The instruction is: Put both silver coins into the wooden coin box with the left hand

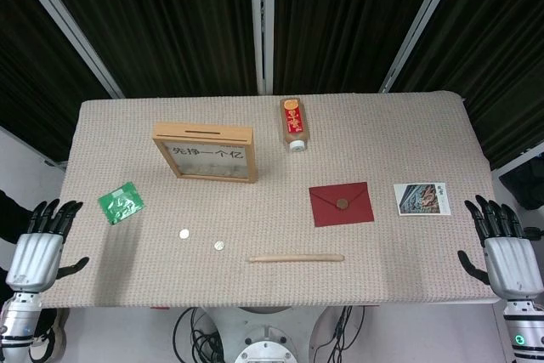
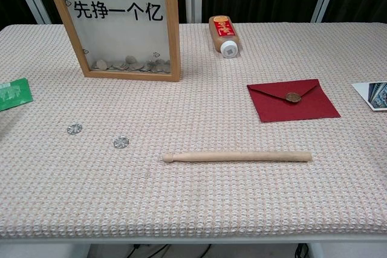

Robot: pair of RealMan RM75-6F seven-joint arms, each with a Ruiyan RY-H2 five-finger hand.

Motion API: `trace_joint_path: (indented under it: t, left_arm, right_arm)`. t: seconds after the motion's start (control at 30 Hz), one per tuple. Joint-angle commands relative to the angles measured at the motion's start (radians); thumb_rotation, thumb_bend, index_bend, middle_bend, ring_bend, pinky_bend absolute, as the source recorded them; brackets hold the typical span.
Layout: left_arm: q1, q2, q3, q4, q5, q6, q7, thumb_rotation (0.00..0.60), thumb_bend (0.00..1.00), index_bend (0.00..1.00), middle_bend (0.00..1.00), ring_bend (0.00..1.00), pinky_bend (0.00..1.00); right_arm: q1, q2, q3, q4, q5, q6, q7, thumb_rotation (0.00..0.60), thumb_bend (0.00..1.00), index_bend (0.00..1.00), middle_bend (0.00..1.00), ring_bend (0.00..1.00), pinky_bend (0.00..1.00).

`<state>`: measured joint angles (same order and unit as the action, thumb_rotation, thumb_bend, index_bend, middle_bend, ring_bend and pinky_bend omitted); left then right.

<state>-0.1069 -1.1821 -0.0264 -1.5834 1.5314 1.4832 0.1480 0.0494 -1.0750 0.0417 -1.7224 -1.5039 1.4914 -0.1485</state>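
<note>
Two silver coins lie flat on the woven mat near the front left: one coin (image 1: 184,233) (image 2: 74,129) further left, the other coin (image 1: 219,245) (image 2: 121,142) a little right and nearer. The wooden coin box (image 1: 205,152) (image 2: 118,23) stands upright behind them, its clear front showing several coins at the bottom and its slot on top. My left hand (image 1: 41,248) hangs open off the table's left edge, well away from the coins. Off the right edge, my right hand (image 1: 506,249) is open too. Neither hand shows in the chest view.
A wooden stick (image 1: 296,258) (image 2: 237,157) lies right of the coins. A green packet (image 1: 120,203) (image 2: 13,94) sits at the left, a red envelope (image 1: 341,203) (image 2: 291,99) and a picture card (image 1: 421,198) (image 2: 372,94) at the right, and a bottle (image 1: 292,123) (image 2: 224,32) lies beside the box.
</note>
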Motion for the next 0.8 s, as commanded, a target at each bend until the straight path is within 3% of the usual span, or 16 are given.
trace_joint_path:
  t: [0.03, 0.33, 0.8]
  left_arm:
    - [-0.001, -0.001, -0.002, 0.005, 0.001, 0.003, -0.010, 0.600, 0.06, 0.10, 0.09, 0.00, 0.04]
    - [-0.002, -0.018, 0.003, 0.040, 0.003, -0.005, -0.044, 0.600, 0.06, 0.10, 0.09, 0.00, 0.04]
    - [-0.021, -0.012, 0.019, -0.016, 0.062, -0.006, 0.000, 0.600, 0.06, 0.11, 0.10, 0.00, 0.04]
  right_arm:
    - [0.002, -0.004, 0.002, 0.000, 0.005, -0.004, -0.006, 0.600, 0.24, 0.00, 0.00, 0.00, 0.00]
    - [-0.002, -0.007, 0.001, -0.003, 0.010, -0.003, -0.020, 0.600, 0.24, 0.00, 0.00, 0.00, 0.00]
    - [-0.006, 0.008, -0.003, -0.017, 0.011, -0.008, -0.020, 0.600, 0.24, 0.00, 0.00, 0.00, 0.00]
